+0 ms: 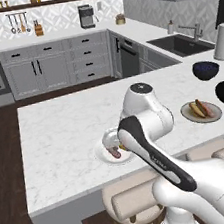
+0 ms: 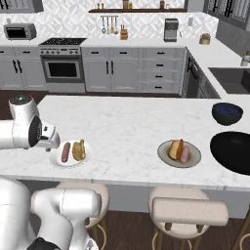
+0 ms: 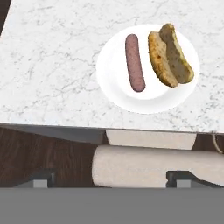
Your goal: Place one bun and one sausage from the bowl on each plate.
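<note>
Marble island counter [image 2: 127, 122]: white plate [image 3: 109, 74] and grey-rimmed plate [image 2: 194, 159] each carry bun and sausage; black bowl [image 2: 234, 151] right of the latter. Gripper [image 3: 111, 177] spread, apparently empty. Task looks finished; next, retreat clear.

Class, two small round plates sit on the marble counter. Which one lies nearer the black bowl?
The grey-rimmed plate with the olive-brown centre: it sits just beside the wide black bowl, while the plain white plate lies far along the counter, by the arm.

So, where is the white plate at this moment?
The white plate lies near the front edge of the island counter, left in the right base view, holding a sausage and a bun side by side.
</note>
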Robot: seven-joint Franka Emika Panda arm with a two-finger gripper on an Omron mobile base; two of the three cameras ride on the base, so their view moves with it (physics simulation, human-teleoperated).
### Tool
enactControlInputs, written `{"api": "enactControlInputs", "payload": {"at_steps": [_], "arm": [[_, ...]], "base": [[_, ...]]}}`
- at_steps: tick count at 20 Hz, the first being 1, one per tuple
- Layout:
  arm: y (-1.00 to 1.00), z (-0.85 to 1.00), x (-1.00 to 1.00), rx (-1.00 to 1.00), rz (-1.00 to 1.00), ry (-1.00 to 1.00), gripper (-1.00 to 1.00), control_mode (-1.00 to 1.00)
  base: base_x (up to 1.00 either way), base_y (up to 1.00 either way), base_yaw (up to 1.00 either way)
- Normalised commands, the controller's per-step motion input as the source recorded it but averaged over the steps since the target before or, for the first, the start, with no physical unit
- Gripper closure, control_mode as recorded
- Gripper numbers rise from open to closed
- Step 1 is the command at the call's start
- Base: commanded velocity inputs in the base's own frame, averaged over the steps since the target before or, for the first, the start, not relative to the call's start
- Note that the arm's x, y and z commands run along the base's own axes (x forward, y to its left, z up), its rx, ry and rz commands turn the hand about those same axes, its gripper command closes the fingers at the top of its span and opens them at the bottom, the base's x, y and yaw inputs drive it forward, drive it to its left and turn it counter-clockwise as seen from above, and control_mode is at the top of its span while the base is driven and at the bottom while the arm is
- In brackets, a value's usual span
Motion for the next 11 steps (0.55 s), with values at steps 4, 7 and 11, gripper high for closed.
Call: {"api": "enactControlInputs", "payload": {"at_steps": [4,7,11], "arm": [[0.15,0.41,-1.0,0.02,0.0,0.29,-1.0,-1.0],[0.39,0.11,-1.0,0.0,0.0,0.14,-1.0,-1.0],[0.44,0.0,-1.0,-0.03,0.0,0.01,-1.0,-1.0]], "base": [[0.0,0.0,0.0],[0.0,0.0,0.0],[0.0,0.0,0.0]]}}
